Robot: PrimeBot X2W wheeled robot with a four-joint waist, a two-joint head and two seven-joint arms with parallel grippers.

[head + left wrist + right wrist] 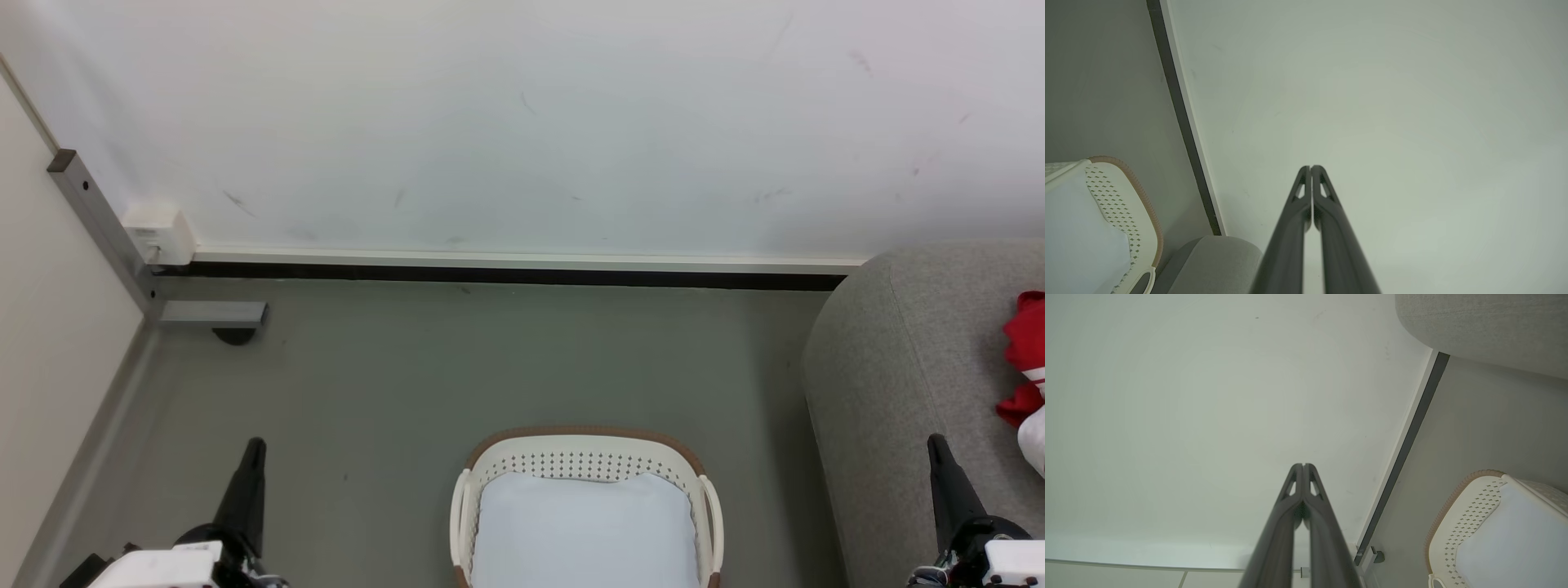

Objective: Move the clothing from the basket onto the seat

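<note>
The cream perforated basket [588,465] with its brown rim stands on the floor at the bottom middle, holding just its pale liner pad [584,531]. Red-and-white clothing [1027,359] lies on the grey seat [898,367] at the right edge, partly cut off by the frame. My left gripper [255,445] is at the lower left, shut and holding nothing. My right gripper [935,441] is at the lower right over the seat's front, shut and holding nothing. The left wrist view shows the shut fingers [1311,167] against the wall, the basket [1139,204] and the seat [1216,261].
A white wall [522,122] with a dark baseboard runs across the back. A grey metal post and bracket [212,313] with a white box [159,233] stand in the left corner. Grey floor [408,367] lies around the basket.
</note>
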